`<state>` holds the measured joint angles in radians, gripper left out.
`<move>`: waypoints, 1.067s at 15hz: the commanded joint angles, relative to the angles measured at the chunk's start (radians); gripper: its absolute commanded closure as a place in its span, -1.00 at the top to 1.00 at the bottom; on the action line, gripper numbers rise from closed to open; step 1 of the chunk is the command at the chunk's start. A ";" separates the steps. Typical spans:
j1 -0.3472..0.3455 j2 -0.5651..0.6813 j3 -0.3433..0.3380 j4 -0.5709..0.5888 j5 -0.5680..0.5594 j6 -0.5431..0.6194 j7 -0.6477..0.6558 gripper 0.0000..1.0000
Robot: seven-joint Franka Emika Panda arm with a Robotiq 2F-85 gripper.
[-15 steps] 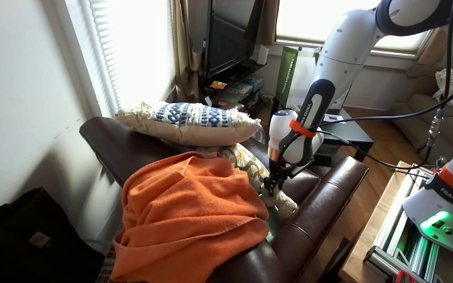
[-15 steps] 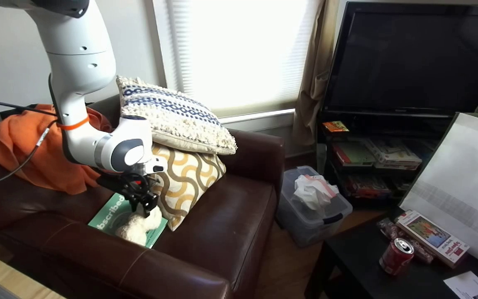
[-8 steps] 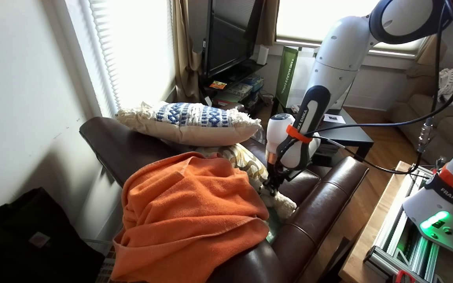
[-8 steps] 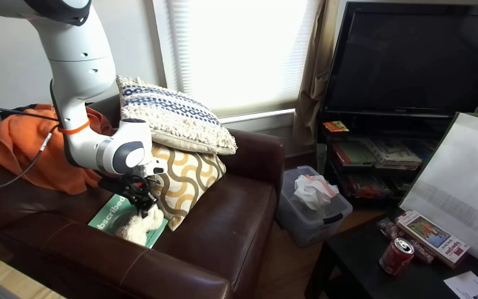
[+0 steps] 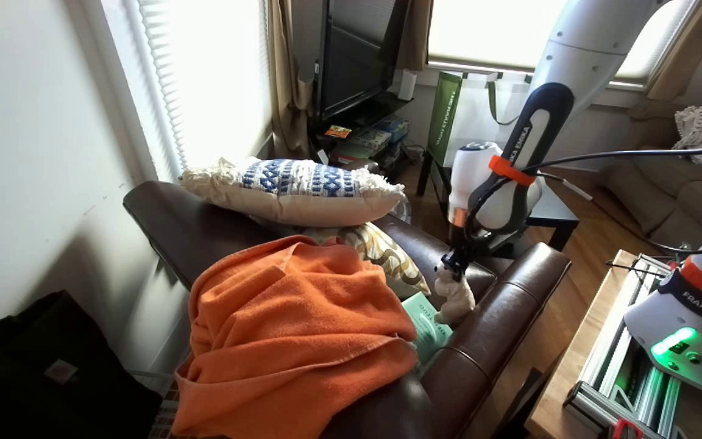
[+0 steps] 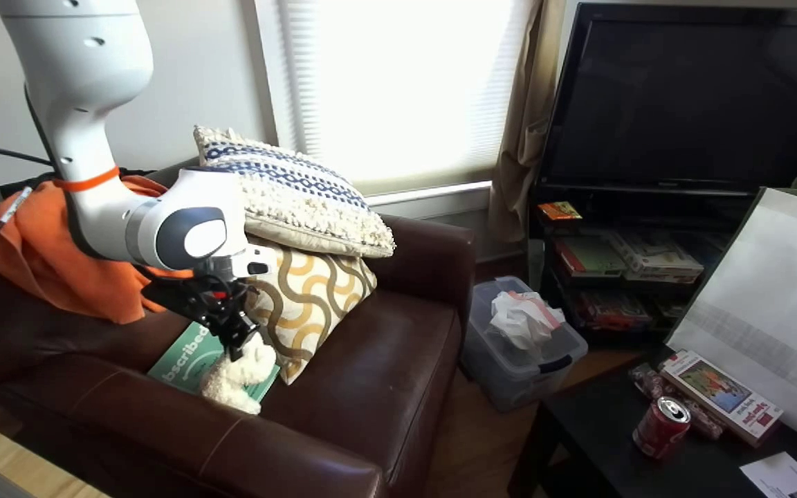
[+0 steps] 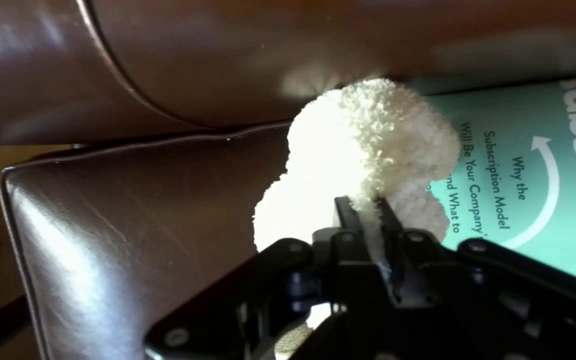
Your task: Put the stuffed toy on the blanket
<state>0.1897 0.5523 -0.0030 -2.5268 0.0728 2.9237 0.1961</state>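
The fingers [image 7: 350,220] are close together, with only a narrow gap between them, and that gap is filled with a pinch of pale plush: they have hold of the stuffed toy [image 7: 373,140]. Bright light washes out part of the toy in the wrist view. In an exterior view the toy hangs roughly upright under the fingers, partly above a green book [image 5: 422,323] and just beside the brown armrest [image 5: 497,329]. Whether its lower end touches the book or the armrest I cannot tell. The book lies flat on the seat of the sofa [image 6: 350,346], partly hidden by the toy.

Over the toy is the white robot arm [image 5: 534,140], with an orange band [image 5: 510,171] around it. Farther in, the orange blanket [image 5: 296,329] lies in loose folds across the sofa, apart from the toy. A wavy-patterned cushion [image 6: 315,290] leans on the sofa, and a fringed cushion [image 6: 295,200] with blue bands rests partly on top of it.

Past the sofa, a clear bin [image 6: 502,380] stands on the floor [image 6: 474,429] with a crumpled white bag [image 6: 523,318] at its top. A dark desk [image 6: 599,418] bears a red can [image 6: 661,432], and a tall shopping bag [image 6: 772,290] stands by it. Farthest back are a television [image 6: 696,104], a tan curtain [image 6: 519,131] and a bright window [image 6: 405,90].
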 commanded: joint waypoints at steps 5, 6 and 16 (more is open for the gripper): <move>-0.295 -0.484 0.195 -0.061 0.309 -0.453 -0.229 -0.94; -0.292 -0.537 0.200 -0.041 0.347 -0.534 -0.262 -0.94; -0.059 -0.763 0.160 0.121 0.402 -0.859 -0.196 -0.76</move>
<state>0.1108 -0.2115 0.1770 -2.4061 0.4799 2.0640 -0.0036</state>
